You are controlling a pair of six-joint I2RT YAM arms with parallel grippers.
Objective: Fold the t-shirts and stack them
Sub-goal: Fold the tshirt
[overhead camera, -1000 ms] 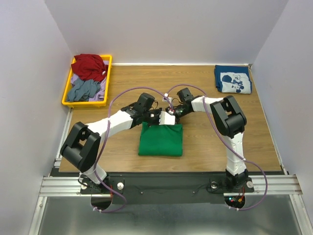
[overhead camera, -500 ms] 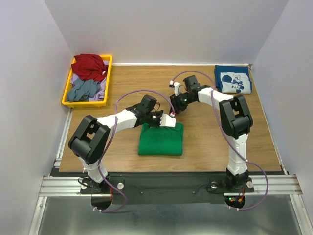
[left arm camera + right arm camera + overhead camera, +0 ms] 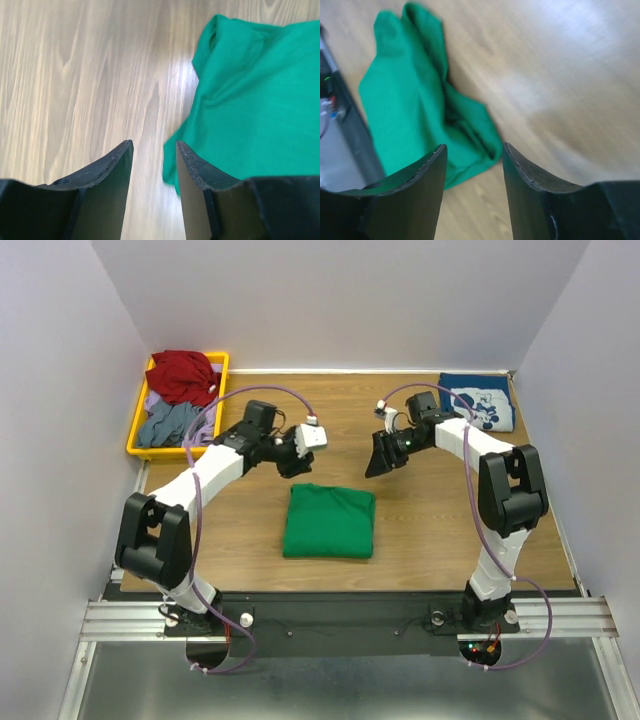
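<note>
The bright green t-shirt (image 3: 329,522) lies folded into a rectangle near the table's front middle; it also shows in the left wrist view (image 3: 255,105) and the right wrist view (image 3: 420,115). The navy blue t-shirt (image 3: 476,402) with its white print lies folded at the back right corner. My left gripper (image 3: 296,462) hovers up and left of the green shirt, jaws open and empty (image 3: 154,150). My right gripper (image 3: 378,462) hangs up and right of the green shirt, also open with nothing between its fingers (image 3: 474,152).
A yellow tray (image 3: 180,406) at the back left holds a red garment (image 3: 183,375) and grey-blue and lilac clothes (image 3: 172,424). Grey walls close in the wooden table (image 3: 250,530) on three sides.
Both grippers were shut at the green shirt's far edge; they have let go, opened and lifted away, the left one toward the back left, the right one toward the back right.
</note>
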